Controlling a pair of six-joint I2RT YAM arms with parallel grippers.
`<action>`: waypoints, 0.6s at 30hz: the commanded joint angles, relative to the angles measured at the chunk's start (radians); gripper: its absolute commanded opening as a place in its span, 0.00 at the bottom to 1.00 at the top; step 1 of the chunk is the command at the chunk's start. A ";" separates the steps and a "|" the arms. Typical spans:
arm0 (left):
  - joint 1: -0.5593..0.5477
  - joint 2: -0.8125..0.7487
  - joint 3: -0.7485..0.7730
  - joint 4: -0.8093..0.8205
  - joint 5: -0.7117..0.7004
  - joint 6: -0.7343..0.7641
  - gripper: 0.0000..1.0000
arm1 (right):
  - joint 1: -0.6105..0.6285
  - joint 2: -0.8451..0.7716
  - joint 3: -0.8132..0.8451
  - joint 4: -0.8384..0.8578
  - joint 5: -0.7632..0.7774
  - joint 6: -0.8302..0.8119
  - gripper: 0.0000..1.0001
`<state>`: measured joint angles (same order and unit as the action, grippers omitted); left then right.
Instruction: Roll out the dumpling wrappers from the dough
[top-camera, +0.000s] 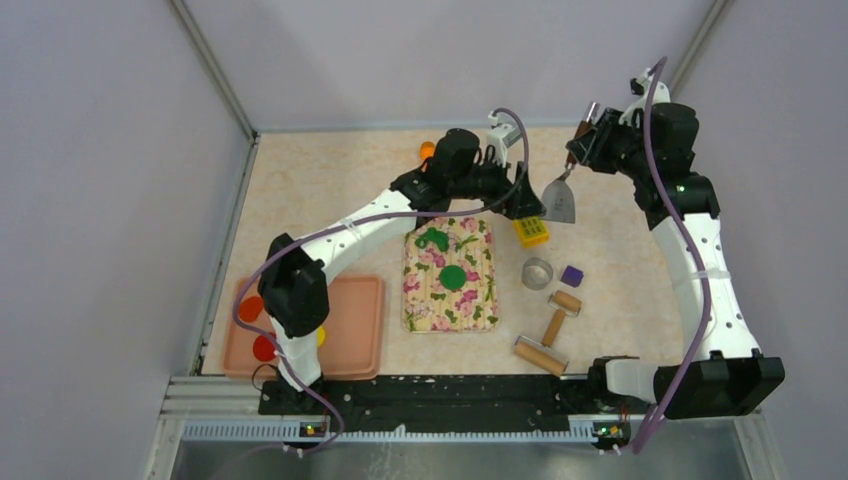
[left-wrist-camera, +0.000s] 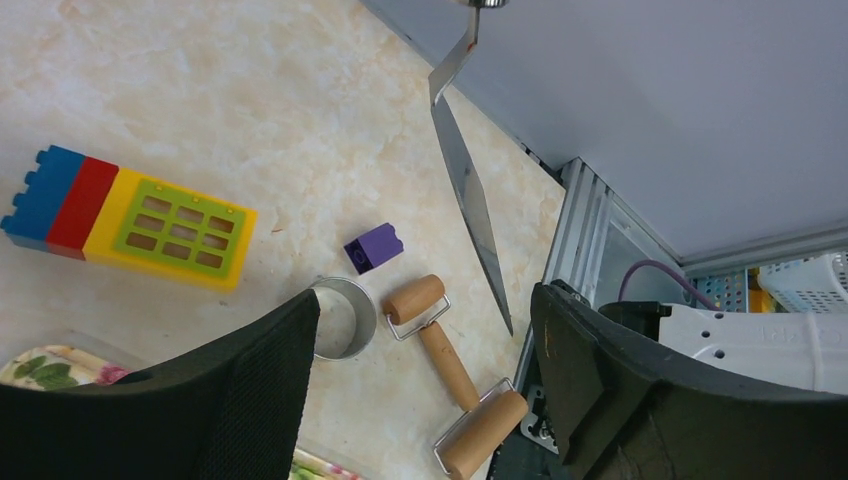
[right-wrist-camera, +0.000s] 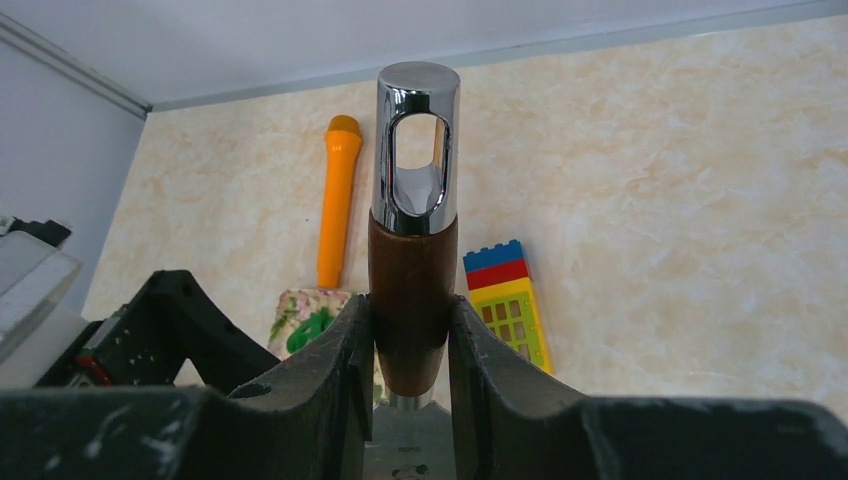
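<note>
Jaws: left gripper (left-wrist-camera: 425, 320) spread apart; right gripper (right-wrist-camera: 410, 335) clamped on wooden-handled, chrome-capped steel spatula (right-wrist-camera: 415, 150); thin red clay disc (top-camera: 262, 348) on pink tray (top-camera: 350, 330) half-hidden behind left arm (top-camera: 350, 235)

The pale, marbled tabletop (top-camera: 330, 190) carries a floral mat (top-camera: 450, 310) near its middle and a pink tray (top-camera: 355, 330) at the near left. Right of the mat lie a yellow-green toy brick piece (top-camera: 531, 231), a metal ring cutter (top-camera: 537, 272) and, just beside it, a small purple block (top-camera: 571, 275). Nearer lie a small wooden roller (top-camera: 557, 318) and a larger wooden roller (top-camera: 540, 355). An orange tool (right-wrist-camera: 338, 200) lies by the far edge
</note>
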<state>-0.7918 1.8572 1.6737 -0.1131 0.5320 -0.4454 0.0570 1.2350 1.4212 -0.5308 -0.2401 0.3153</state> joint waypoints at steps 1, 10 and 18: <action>-0.031 0.009 0.063 0.034 -0.052 -0.042 0.79 | 0.008 -0.039 0.026 0.073 -0.029 0.026 0.00; -0.064 0.085 0.134 0.047 -0.077 -0.024 0.45 | 0.010 -0.034 0.019 0.072 -0.040 0.039 0.00; -0.054 0.078 0.115 0.051 -0.022 0.032 0.11 | 0.009 -0.040 -0.010 0.079 -0.059 0.056 0.00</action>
<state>-0.8524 1.9461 1.7676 -0.1074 0.4725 -0.4614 0.0570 1.2350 1.4197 -0.5156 -0.2657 0.3450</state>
